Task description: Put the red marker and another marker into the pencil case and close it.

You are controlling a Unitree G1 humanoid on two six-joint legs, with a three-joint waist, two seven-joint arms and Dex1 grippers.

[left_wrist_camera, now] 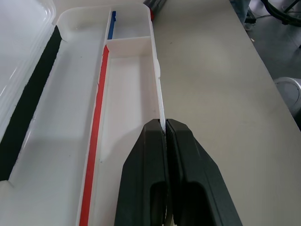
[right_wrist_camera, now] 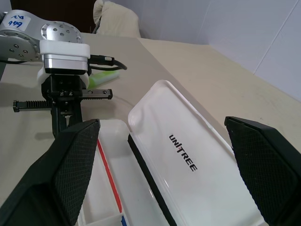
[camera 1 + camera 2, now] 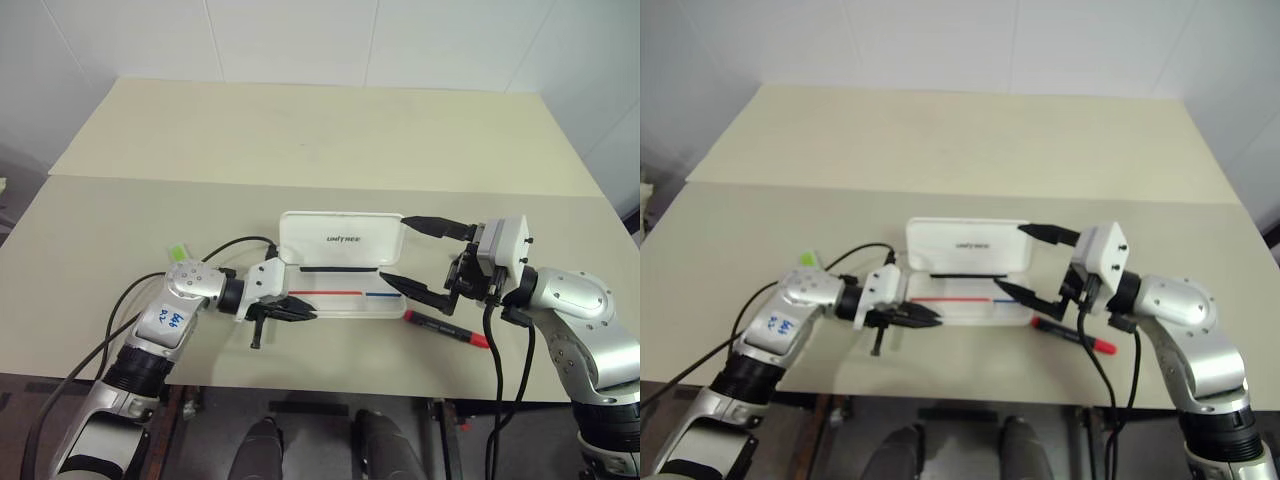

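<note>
The white pencil case lies open, its lid (image 3: 340, 238) laid back and its tray (image 3: 330, 301) showing a red and a blue stripe. My left gripper (image 3: 306, 312) is shut at the tray's front left corner. The rim of the front wall (image 1: 156, 70) runs into the seam between its fingertips, and I cannot tell whether it is pinched. My right gripper (image 3: 398, 250) hangs wide open at the case's right end, one finger over the lid, the other over the tray. The red marker (image 3: 447, 328) lies on the table just right of the tray. The green highlighter (image 3: 178, 251) lies behind my left wrist.
A black cable (image 3: 240, 242) loops from my left wrist across the table beside the case. The table's front edge (image 3: 330, 385) is close below the case. Bare tabletop (image 3: 330, 140) stretches behind the case up to the white wall.
</note>
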